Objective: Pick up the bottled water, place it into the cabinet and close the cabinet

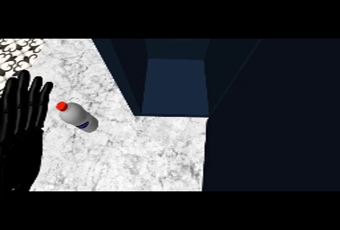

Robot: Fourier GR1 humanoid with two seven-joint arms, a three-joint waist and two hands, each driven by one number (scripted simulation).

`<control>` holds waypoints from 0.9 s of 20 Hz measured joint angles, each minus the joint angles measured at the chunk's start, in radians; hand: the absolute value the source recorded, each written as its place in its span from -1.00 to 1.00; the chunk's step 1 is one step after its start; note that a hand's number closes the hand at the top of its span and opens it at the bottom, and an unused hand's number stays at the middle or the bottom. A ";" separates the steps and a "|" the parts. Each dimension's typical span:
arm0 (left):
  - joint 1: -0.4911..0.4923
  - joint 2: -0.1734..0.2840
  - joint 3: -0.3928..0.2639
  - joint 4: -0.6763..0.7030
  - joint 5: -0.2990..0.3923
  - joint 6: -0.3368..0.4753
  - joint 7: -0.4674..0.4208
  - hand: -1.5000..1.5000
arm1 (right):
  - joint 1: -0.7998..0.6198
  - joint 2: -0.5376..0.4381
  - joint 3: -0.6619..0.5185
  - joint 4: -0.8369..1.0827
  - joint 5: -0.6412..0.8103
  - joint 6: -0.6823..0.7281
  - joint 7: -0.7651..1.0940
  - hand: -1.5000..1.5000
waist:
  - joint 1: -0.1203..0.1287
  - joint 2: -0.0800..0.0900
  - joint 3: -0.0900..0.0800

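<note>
The water bottle (79, 118) stands on the marble counter (133, 152), grey-white with a red cap and a blue label band. Just left of it, my left hand (23, 112) rests with fingers straight and pointing up, a small gap between it and the bottle. The dark blue cabinet (176, 85) sits at the back with its interior open to view, and its door (272, 117) swings out to the right, covering the right side of the view. My right hand does not show.
A patterned black-and-white floor patch (20, 51) lies at the upper left. The marble counter stretches between the bottle and the cabinet door's edge.
</note>
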 measured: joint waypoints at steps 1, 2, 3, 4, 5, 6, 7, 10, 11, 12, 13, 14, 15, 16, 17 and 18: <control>-0.002 -0.004 0.002 -0.006 -0.006 0.012 0.012 -1.00 | 0.001 -0.005 0.004 -0.006 0.007 0.002 0.009 -1.00 | -0.001 -0.003 0.009; -0.015 -0.007 0.019 0.005 -0.010 0.026 0.013 -1.00 | 0.003 -0.008 0.005 -0.004 0.010 0.006 0.012 -1.00 | -0.003 -0.005 0.017; -0.019 -0.009 0.036 0.008 -0.020 0.044 0.013 -1.00 | 0.017 -0.009 0.013 -0.022 0.015 0.008 0.025 -1.00 | -0.005 -0.007 0.022; -0.018 -0.010 0.055 0.008 -0.034 0.066 0.015 -1.00 | 0.042 -0.010 0.019 -0.035 0.018 0.015 0.022 -1.00 | -0.007 -0.009 0.027; -0.024 -0.014 0.068 -0.004 -0.060 0.096 0.029 -1.00 | 0.057 -0.015 0.018 -0.053 0.015 0.020 0.029 -1.00 | -0.009 -0.010 0.031; -0.027 -0.014 0.089 -0.006 -0.080 0.122 0.037 -1.00 | 0.083 -0.019 0.016 -0.065 0.011 0.028 0.028 -1.00 | -0.011 -0.012 0.033; -0.024 -0.029 0.099 -0.007 -0.057 0.157 0.060 -1.00 | 0.100 -0.011 0.033 -0.069 -0.013 0.043 0.035 -1.00 | -0.010 -0.013 0.036; -0.011 -0.058 0.098 -0.012 -0.019 0.258 0.119 -1.00 | 0.169 -0.003 0.081 -0.130 -0.078 0.087 0.075 -1.00 | -0.015 -0.015 0.039; 0.002 -0.064 0.096 -0.020 -0.007 0.277 0.127 -1.00 | 0.206 -0.001 0.094 -0.165 -0.095 0.097 0.085 -1.00 | -0.016 -0.016 0.040; 0.012 -0.069 0.093 -0.036 0.000 0.294 0.143 -1.00 | 0.234 -0.008 0.094 -0.195 -0.118 0.111 0.100 -1.00 | -0.016 -0.016 0.040; 0.016 -0.073 0.078 -0.055 -0.009 0.319 0.167 -1.00 | 0.256 -0.010 0.094 -0.222 -0.131 0.120 0.111 -1.00 | -0.016 -0.016 0.041; 0.022 -0.076 0.067 -0.081 -0.014 0.337 0.194 -1.00 | 0.290 -0.003 0.109 -0.253 -0.133 0.122 0.116 -1.00 | -0.016 -0.016 0.041; 0.035 -0.078 0.058 -0.105 -0.020 0.352 0.213 -1.00 | 0.330 -0.005 0.118 -0.289 -0.139 0.134 0.118 -1.00 | -0.016 -0.017 0.042; 0.048 -0.080 0.022 -0.115 -0.035 0.383 0.217 -1.00 | 0.358 -0.001 0.126 -0.305 -0.138 0.140 0.116 -1.00 | -0.016 -0.017 0.042; 0.060 -0.081 0.000 -0.126 -0.043 0.402 0.217 -1.00 | 0.379 0.001 0.129 -0.313 -0.138 0.147 0.116 -1.00 | -0.016 -0.016 0.042; 0.074 -0.082 -0.001 -0.147 -0.042 0.403 0.226 -1.00 | 0.398 0.002 0.133 -0.319 -0.138 0.154 0.113 -1.00 | -0.015 -0.016 0.042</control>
